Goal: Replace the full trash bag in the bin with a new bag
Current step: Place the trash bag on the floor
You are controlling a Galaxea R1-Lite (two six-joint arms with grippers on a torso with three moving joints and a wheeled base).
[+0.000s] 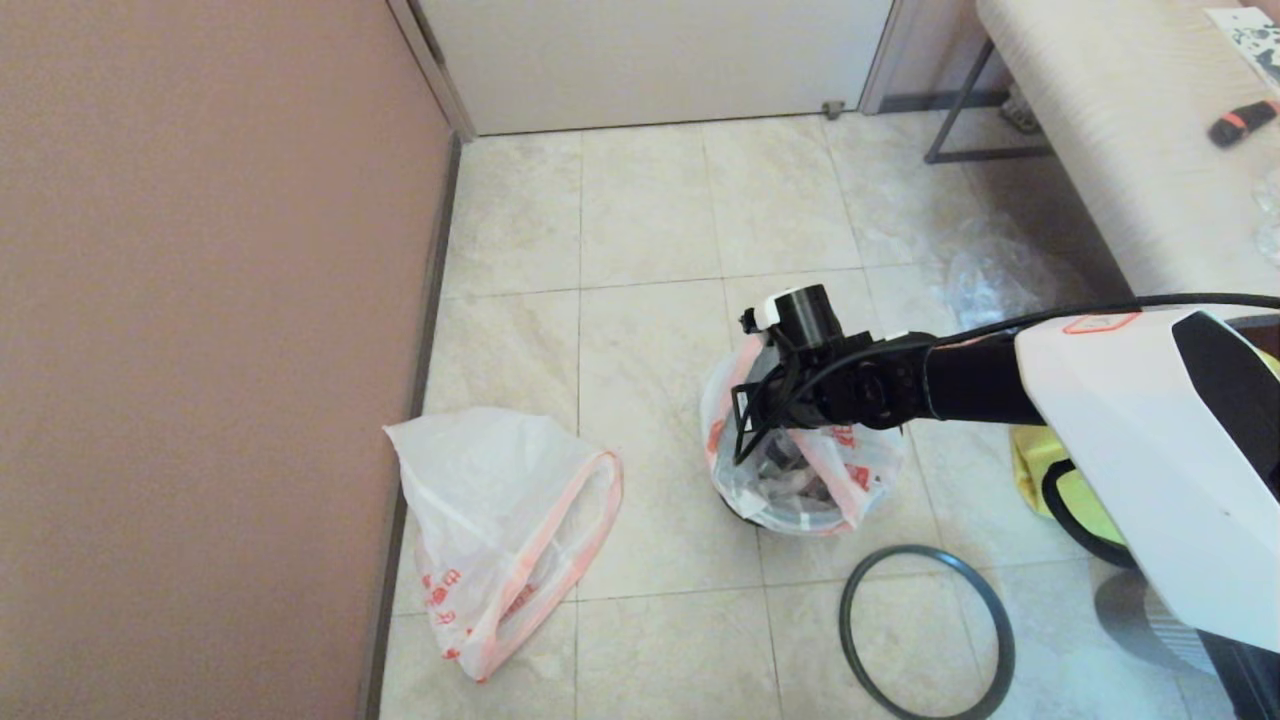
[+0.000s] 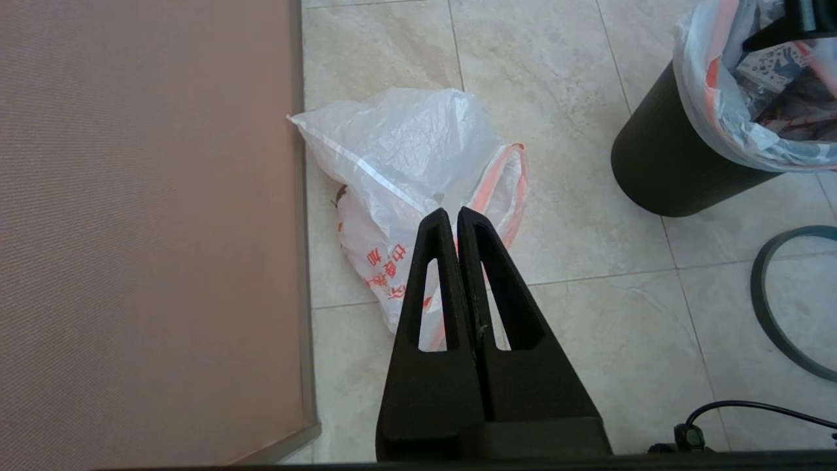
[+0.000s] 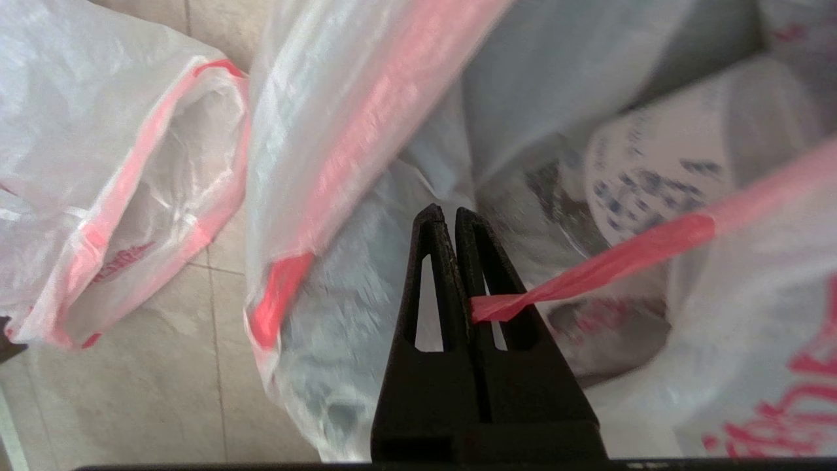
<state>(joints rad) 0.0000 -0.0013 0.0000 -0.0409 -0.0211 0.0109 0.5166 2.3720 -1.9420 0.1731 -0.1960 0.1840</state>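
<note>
The full trash bag [image 1: 800, 470] sits in the bin [image 2: 660, 163]; its thin, tearable orange handle [image 3: 608, 258] (best gathered whole) is pinched by the closed right hand [image 3: 454, 216]. The left hand [image 2: 452, 216] is shut, empty.

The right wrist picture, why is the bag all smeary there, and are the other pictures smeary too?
Right wrist view: the full trash bag sits very close and looks streaked and soft, while the right gripper pinching its red handle stays crisp. Left wrist view: the new bag is sharp. Head view: clear, with a faint sheen on the floor tiles.
</note>
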